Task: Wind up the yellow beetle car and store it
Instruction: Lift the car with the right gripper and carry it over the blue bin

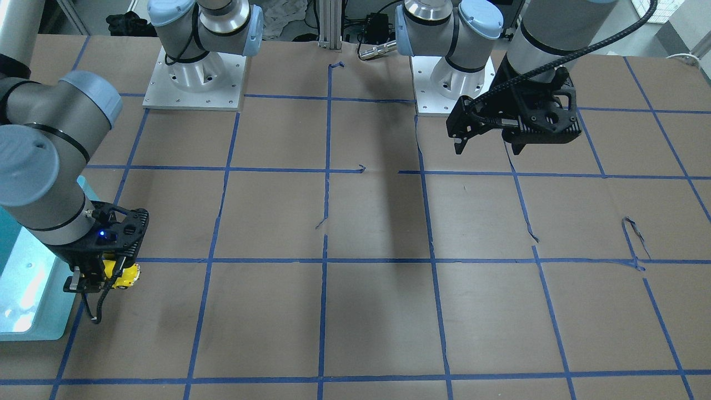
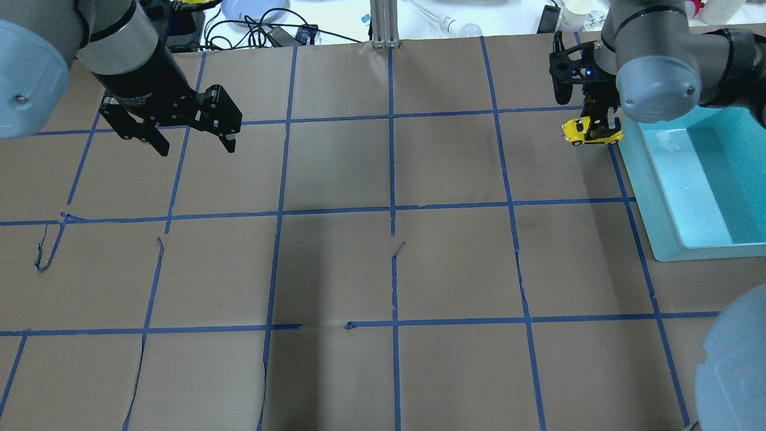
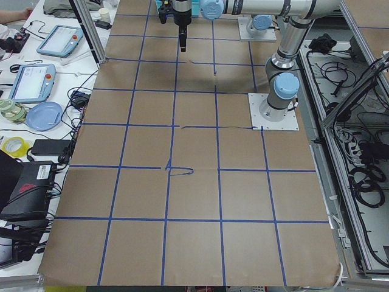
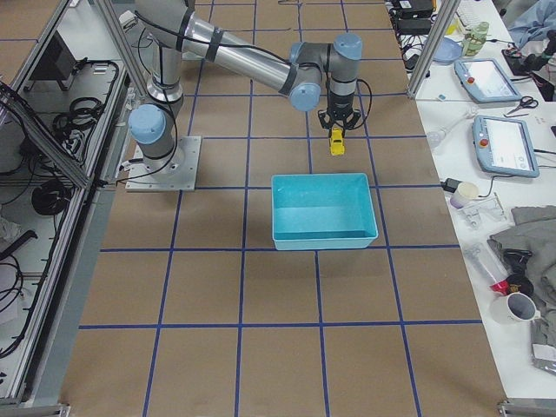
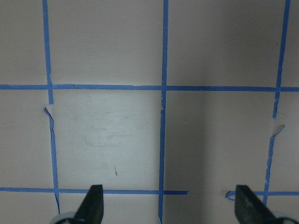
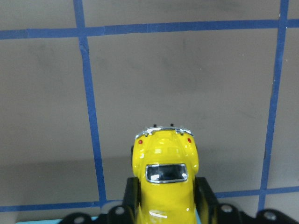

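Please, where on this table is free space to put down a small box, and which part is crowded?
The middle of the table is bare, from the open left tool across to the turquoise bin. It is crowded only on the robot's right: there the right tool grips the yellow beetle car close beside the bin.

Nothing legible is showing in any view. A faint band of print is running around the left arm (image 2: 134,96) near its wrist, too small to read, and the pendants (image 3: 27,82) beside the tabletop (image 3: 194,182) are showing only blurred screens.
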`<control>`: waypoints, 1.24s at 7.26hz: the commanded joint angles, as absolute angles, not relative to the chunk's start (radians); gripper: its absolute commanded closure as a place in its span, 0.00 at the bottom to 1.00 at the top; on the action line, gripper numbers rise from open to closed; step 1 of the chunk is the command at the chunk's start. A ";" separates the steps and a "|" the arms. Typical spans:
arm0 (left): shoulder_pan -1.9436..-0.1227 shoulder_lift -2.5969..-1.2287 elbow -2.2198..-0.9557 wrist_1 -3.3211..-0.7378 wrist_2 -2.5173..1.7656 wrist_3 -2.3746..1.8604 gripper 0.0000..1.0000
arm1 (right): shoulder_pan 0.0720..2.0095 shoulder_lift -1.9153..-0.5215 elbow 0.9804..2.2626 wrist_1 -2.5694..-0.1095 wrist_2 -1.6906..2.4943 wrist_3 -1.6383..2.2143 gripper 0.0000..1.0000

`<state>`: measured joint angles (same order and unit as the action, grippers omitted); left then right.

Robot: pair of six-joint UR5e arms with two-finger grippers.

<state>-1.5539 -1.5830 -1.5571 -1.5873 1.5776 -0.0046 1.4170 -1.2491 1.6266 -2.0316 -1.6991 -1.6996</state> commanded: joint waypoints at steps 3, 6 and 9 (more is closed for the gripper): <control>-1.552 -1.577 -1.557 -1.586 1.578 -0.003 0.00 | 1.234 -1.270 1.628 -2.022 -1.687 -1.981 0.94; -1.552 -1.577 -1.557 -1.585 1.578 -0.005 0.00 | 1.090 -1.259 1.634 -2.028 -1.687 -2.188 0.93; -1.552 -1.577 -1.557 -1.586 1.578 -0.005 0.00 | 1.012 -1.241 1.643 -2.034 -1.687 -2.276 0.93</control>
